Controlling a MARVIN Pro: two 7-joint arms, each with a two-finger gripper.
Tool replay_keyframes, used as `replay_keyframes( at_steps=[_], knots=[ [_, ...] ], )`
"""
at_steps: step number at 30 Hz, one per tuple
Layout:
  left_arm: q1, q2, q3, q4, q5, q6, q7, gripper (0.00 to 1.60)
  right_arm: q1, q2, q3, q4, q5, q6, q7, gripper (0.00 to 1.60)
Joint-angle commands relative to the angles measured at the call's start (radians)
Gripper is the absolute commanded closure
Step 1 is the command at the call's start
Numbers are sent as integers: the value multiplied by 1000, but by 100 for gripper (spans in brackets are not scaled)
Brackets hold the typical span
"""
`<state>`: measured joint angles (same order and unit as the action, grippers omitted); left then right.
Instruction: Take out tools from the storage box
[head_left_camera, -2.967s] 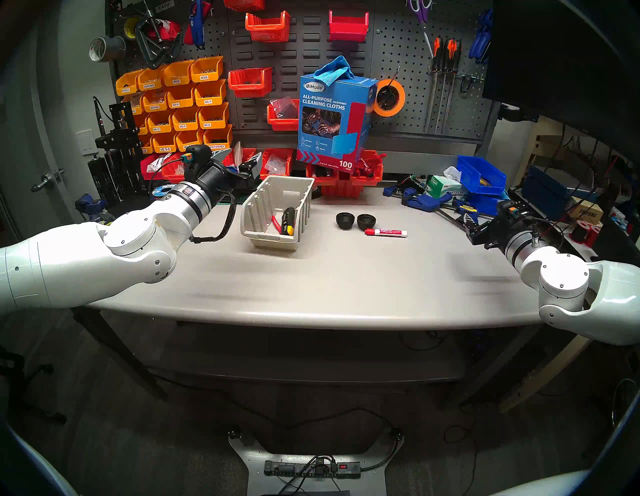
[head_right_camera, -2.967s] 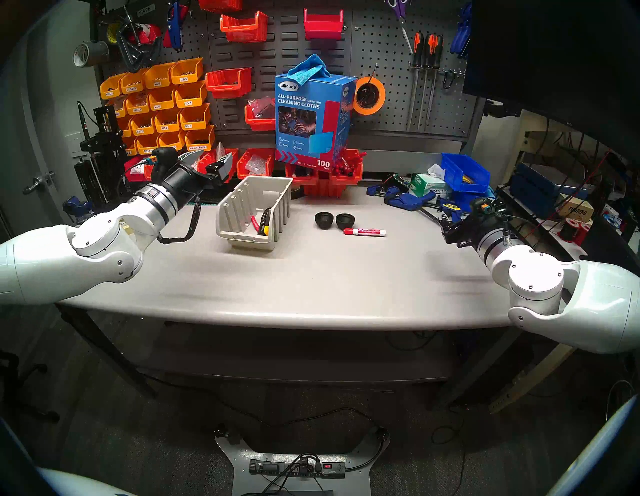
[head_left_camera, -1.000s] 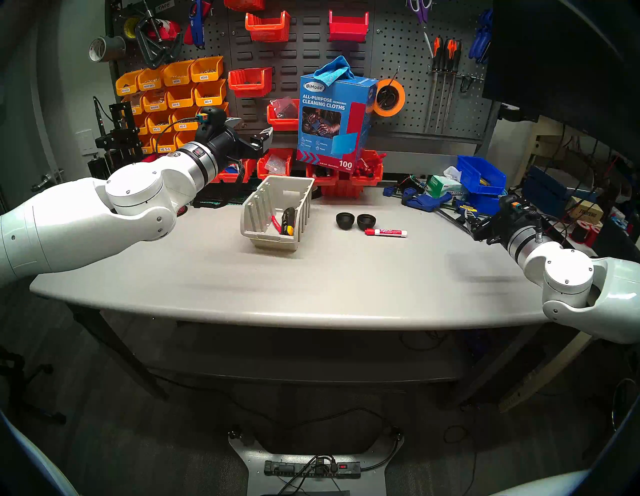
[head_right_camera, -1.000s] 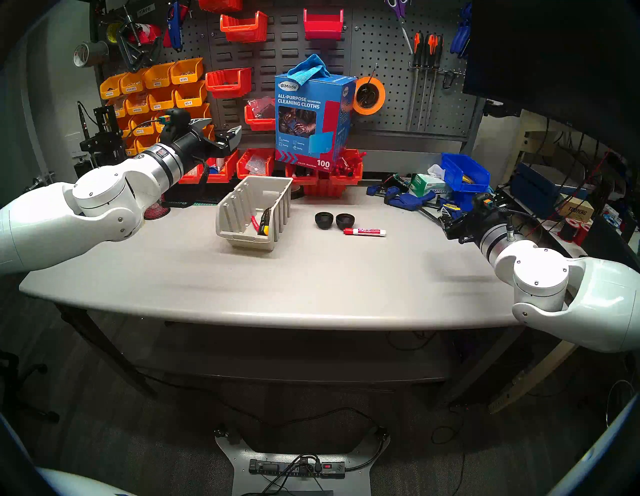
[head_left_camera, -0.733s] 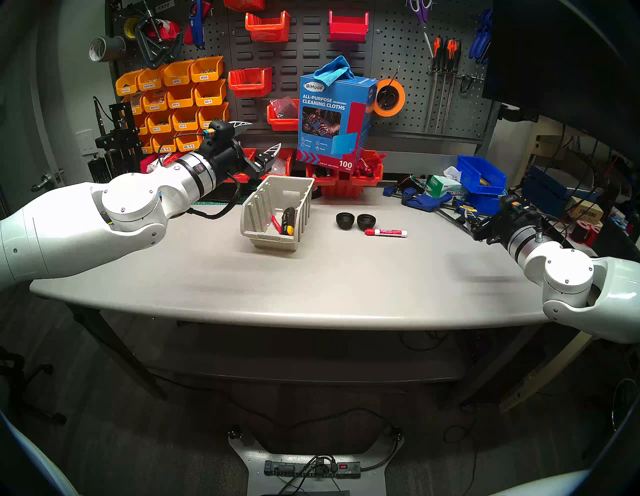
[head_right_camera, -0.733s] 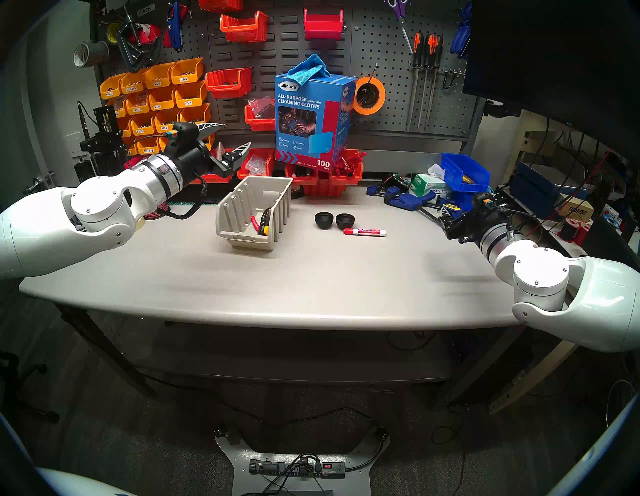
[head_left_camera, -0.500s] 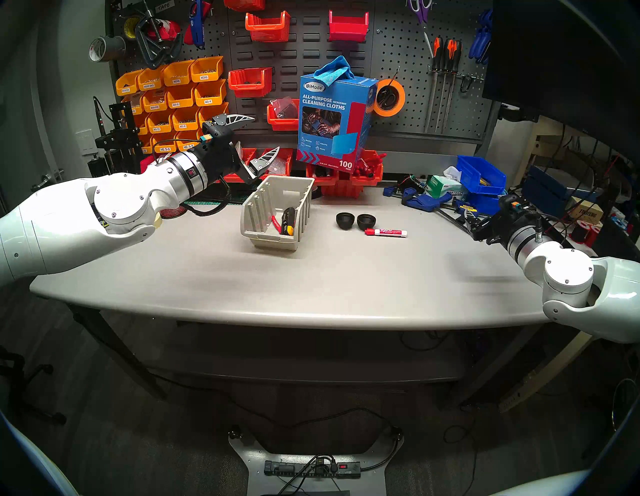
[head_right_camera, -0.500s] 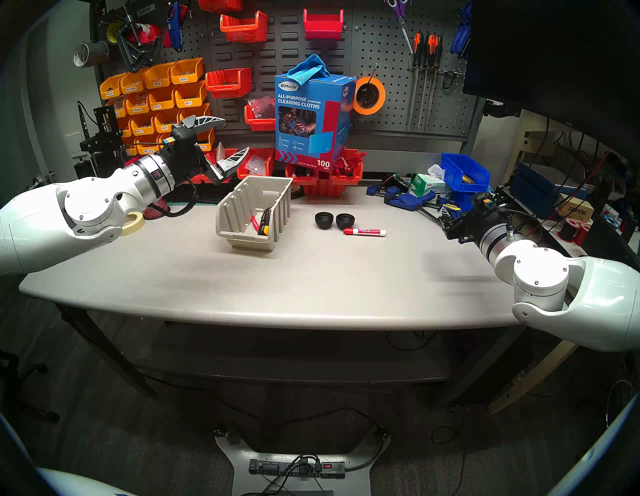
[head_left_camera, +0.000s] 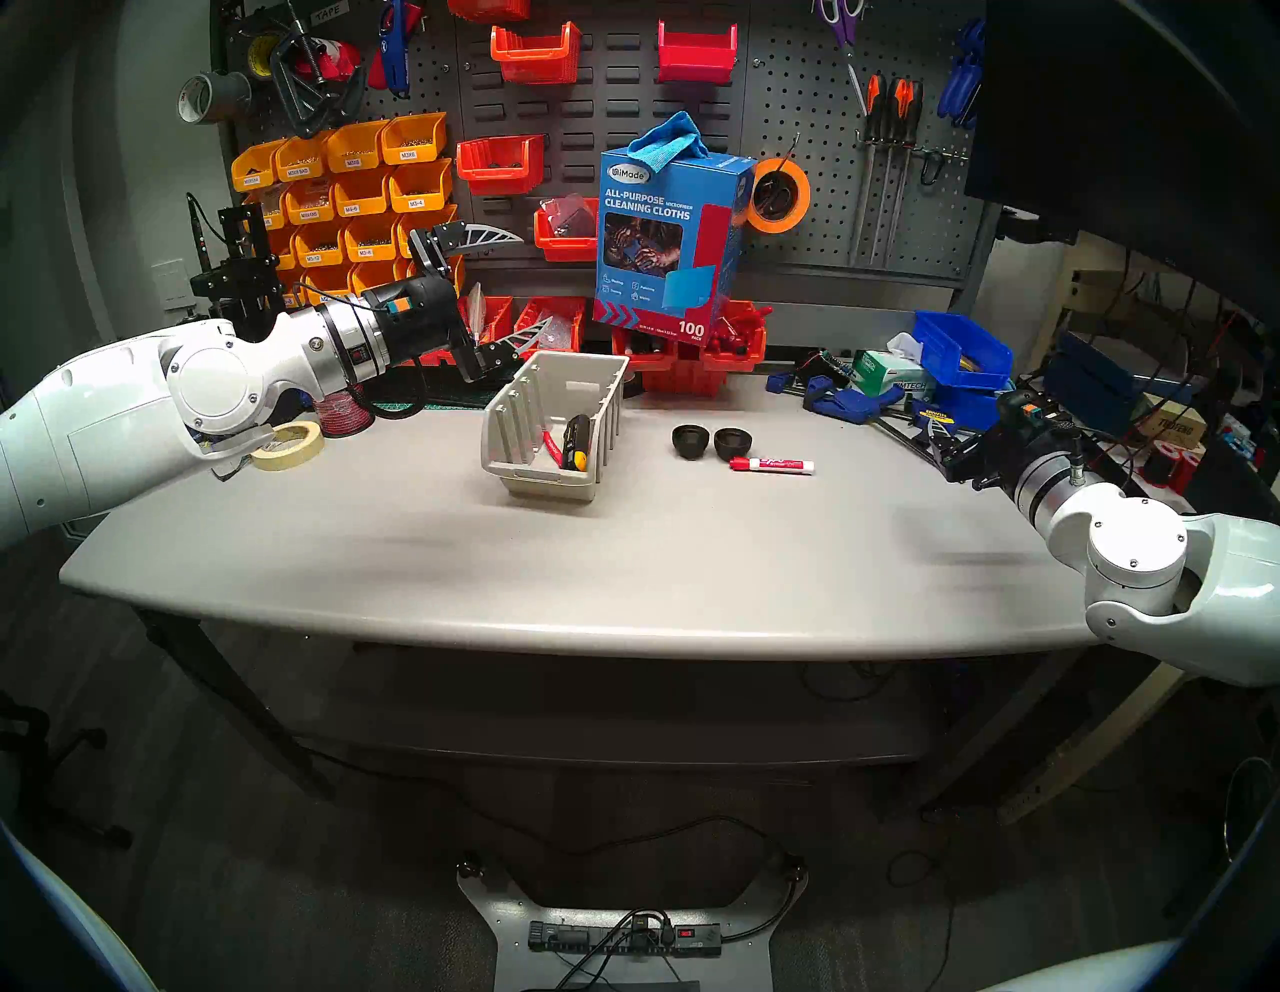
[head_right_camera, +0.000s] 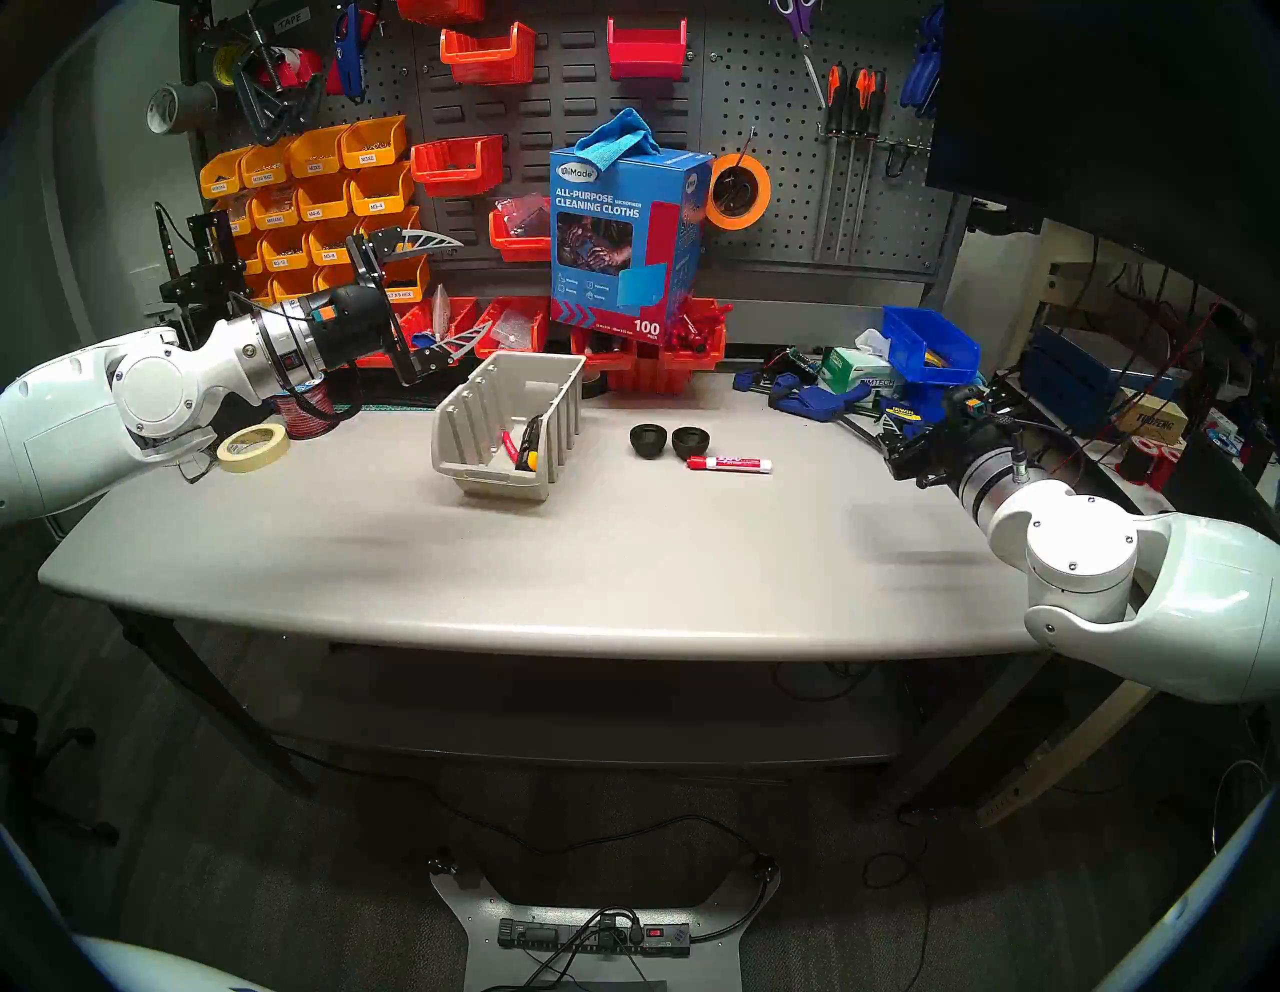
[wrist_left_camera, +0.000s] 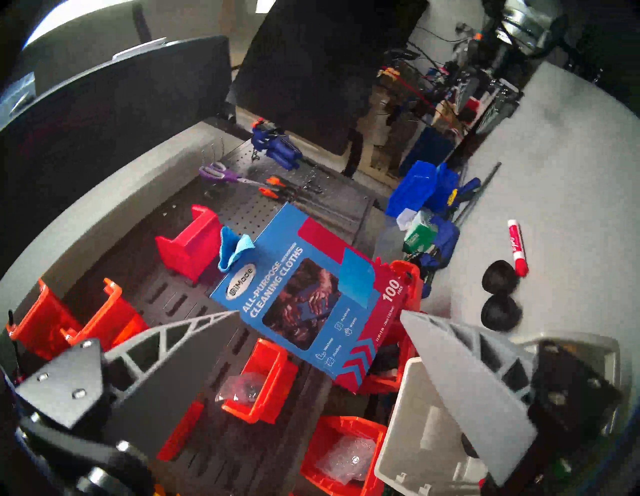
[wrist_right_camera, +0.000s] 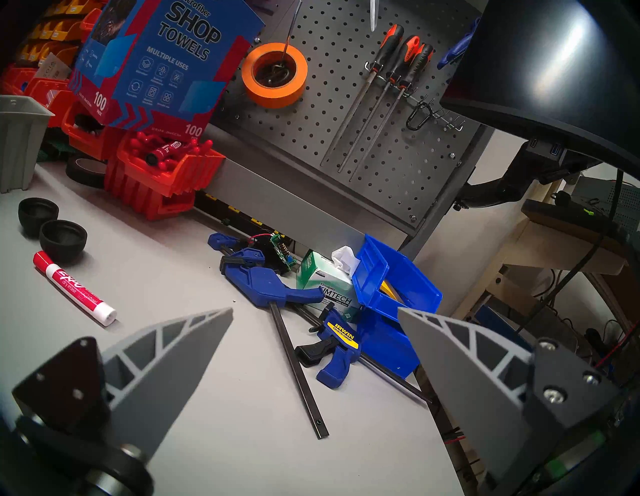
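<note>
Bin (head_left_camera: 547, 478) mid-table, clear sides | left gripper (head_left_camera: 530, 284) jaws wide, empty | right gripper (wrist_right_camera: 315, 325) likewise

desk (head_left_camera: 623, 575): grey | centre-left: beige bin (head_left_camera: 526, 443) | centre: two black cups (head_left_camera: 712, 442), marker (head_left_camera: 771, 465) | left edge: tape roll (head_left_camera: 287, 447) | back-right corner: blue clamps (head_left_camera: 855, 405), tissue box (head_left_camera: 886, 370)

Storage box (head_left_camera: 547, 478) top open; cleaning-cloth box (head_left_camera: 665, 242) looms behind.
</note>
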<state>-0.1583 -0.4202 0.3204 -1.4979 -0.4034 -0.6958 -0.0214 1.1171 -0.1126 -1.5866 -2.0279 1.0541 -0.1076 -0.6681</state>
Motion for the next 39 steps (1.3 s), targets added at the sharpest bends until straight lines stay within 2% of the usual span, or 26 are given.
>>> replay_keyframes(
  at_steps=[1,6,8,9,11,24,27,29,31,39],
  knots=[
    [-53,-24,-30,50,98,-85,-29,0,13,-2,9,3,-1,-3,-3,0],
    [-69,-46,-48,108,217,-200,-59,0,14,-4,8,3,-1,-3,-3,0],
    [-70,-51,-50,115,234,-210,-63,0,14,-4,8,3,-1,-4,-3,0],
    [-72,-60,-56,133,271,-243,-69,0,15,-4,8,3,-1,-4,-3,0],
    [-73,-70,-62,150,310,-264,-74,0,15,-5,8,4,-1,-4,-3,0],
    [-68,-114,-100,206,533,-264,-50,0,18,-7,5,4,0,-8,-5,0],
    [-82,-113,-102,201,575,-264,-63,0,17,-7,5,4,0,-8,-5,0],
    [-111,-118,-108,188,645,-264,-87,0,16,-8,4,4,0,-8,-5,0],
    [-118,-119,-111,184,660,-264,-90,0,16,-8,4,4,0,-8,-5,0],
    [-177,-154,-134,134,807,-264,-135,0,14,-10,2,4,0,-9,-5,0]
  ],
)
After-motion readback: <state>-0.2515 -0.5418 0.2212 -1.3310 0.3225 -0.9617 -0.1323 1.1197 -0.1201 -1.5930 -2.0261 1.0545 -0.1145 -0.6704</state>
